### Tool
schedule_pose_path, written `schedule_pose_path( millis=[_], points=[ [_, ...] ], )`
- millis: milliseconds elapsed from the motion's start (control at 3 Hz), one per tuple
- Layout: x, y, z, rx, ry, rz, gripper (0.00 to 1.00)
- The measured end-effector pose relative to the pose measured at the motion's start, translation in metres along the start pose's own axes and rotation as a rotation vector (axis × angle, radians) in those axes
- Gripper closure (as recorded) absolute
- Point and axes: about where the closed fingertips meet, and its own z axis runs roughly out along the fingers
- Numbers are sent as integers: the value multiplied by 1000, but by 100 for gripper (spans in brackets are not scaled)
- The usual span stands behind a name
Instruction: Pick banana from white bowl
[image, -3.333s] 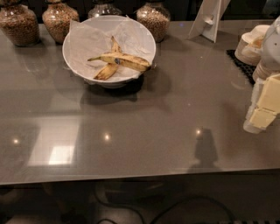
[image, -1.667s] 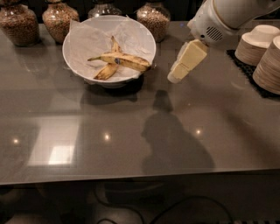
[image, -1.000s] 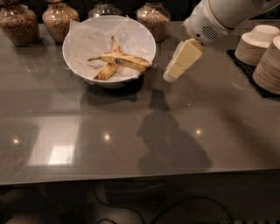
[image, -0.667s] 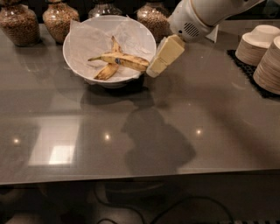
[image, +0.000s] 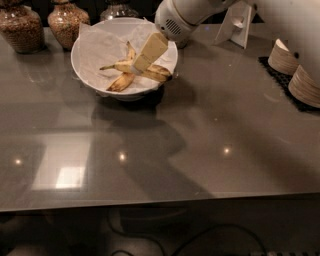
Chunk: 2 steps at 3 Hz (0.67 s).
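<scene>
1. Over the wide round white paper-lined bowl (image: 75, 60), the cream robot gripper (image: 137, 64) hangs tip-down at the long speckled yellow banana (image: 159, 73).
2. Banana lies inside that bowl, not yet lifted.
3. Whether the gripper holds anything, I cannot tell; grasp and lift apparently remain.

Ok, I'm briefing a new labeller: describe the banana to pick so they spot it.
On the grey table, find the wide white bowl at the far left. The banana lies across it, under the gripper; it is longer and yellower than the brown piece crossing it.
</scene>
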Motion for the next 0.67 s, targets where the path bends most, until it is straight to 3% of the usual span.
schedule_pose_path(
  millis=[667],
  points=[
    [0,-13,52,-19,34,83,3]
  ],
)
